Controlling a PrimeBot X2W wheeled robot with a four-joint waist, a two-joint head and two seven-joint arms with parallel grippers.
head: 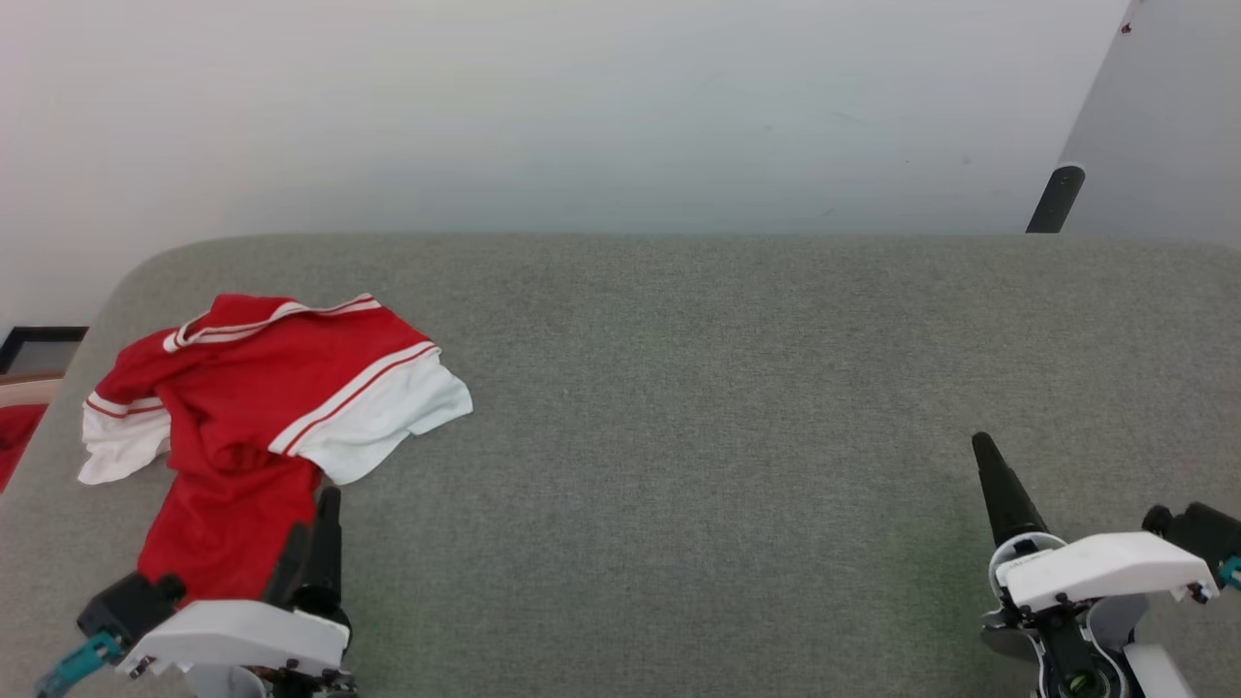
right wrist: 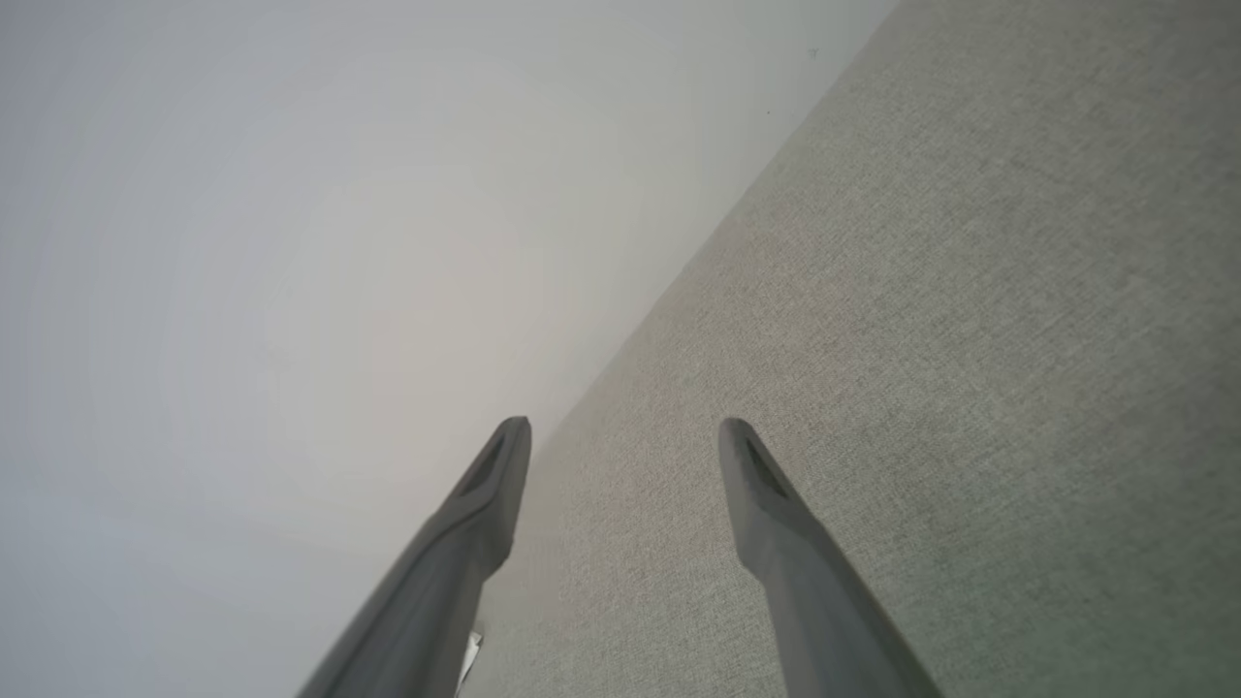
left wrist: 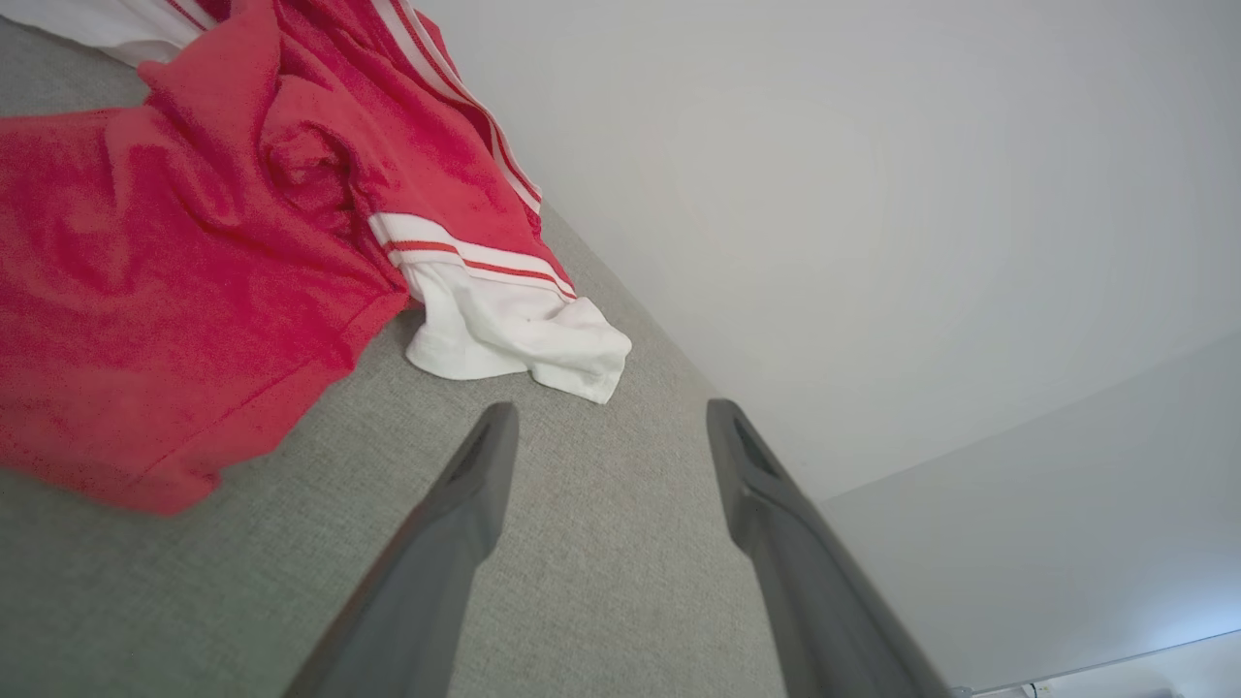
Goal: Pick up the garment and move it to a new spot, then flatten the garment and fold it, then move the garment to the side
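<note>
The crumpled garment lies on the grey surface; the left gripper sits just beside it, seemingly clear, fingers spread; the right gripper is well apart, fingers likewise spread

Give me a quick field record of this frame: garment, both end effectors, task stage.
garment: red jersey, crumpled, white sleeve ends showing, on the left part of the grey surface
left end effector: open, empty, over bare surface beside the garment's red hem
right end effector: open, empty, over bare surface at the right, well apart from the garment
task stage: garment not yet picked up, not flattened, not folded
other: dark pole beyond the surface's far right corner
</note>
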